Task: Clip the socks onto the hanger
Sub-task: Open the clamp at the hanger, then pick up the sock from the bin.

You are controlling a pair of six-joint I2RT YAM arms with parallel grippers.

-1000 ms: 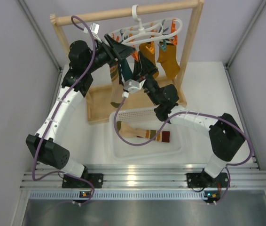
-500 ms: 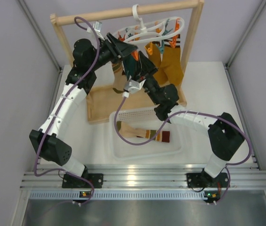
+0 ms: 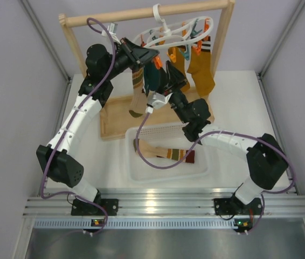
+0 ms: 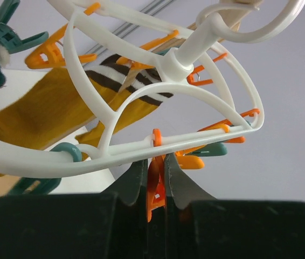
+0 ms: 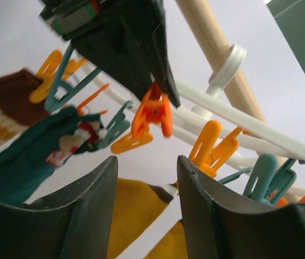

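The white ring hanger (image 3: 166,33) hangs by its hook from the wooden rail. Mustard socks (image 3: 201,73), a dark teal sock (image 3: 153,77) and a striped sock (image 3: 137,91) dangle from its clips. My left gripper (image 4: 155,162) is shut on an orange clip (image 4: 153,186) just under the hanger ring (image 4: 109,108). The right gripper (image 5: 147,164) sits below, open, with nothing between its fingers. From there I see the teal sock (image 5: 28,156) held in a teal clip, and the pinched orange clip (image 5: 152,116). Another striped sock (image 3: 166,152) lies in the bin.
The wooden rail frame (image 3: 115,17) stands on a wooden base (image 3: 115,121) at the back of the table. A clear plastic bin (image 3: 133,175) sits in front of it, under the right arm. Grey walls close in both sides.
My left jaws have closed onto the orange clip. The right jaws have widened. The hanger and its socks have shifted only slightly to the right, and both arms followed it.
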